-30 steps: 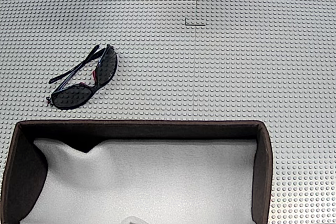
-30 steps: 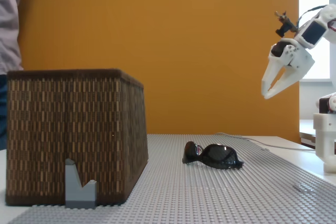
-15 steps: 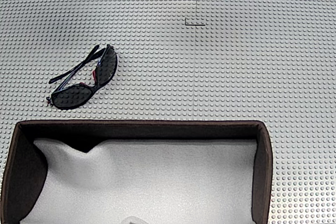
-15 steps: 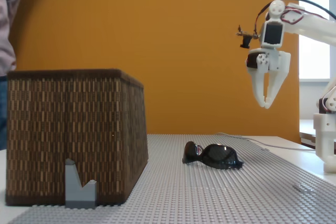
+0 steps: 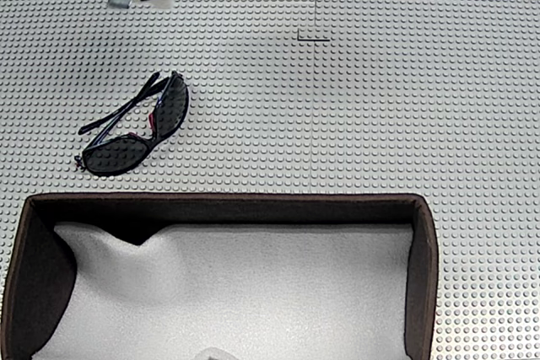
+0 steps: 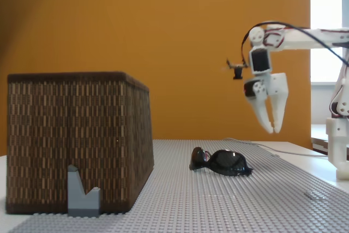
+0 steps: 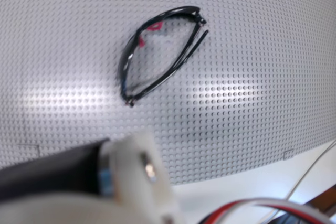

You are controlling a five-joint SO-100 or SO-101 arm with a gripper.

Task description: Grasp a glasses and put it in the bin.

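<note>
Standing at far left in the side fixed view, bin (image 6: 76, 140) is well apart from glasses (image 6: 221, 162), which lie folded on the studded mat (image 6: 262, 189). Right of them, gripper (image 6: 271, 128) hangs above, fingers pointing down with a narrow gap between the tips. Risks, as judged: thin temples and curved lenses could slip from the pinch; the offset to the right may cause a miss; low frame invites scraping studs.
</note>
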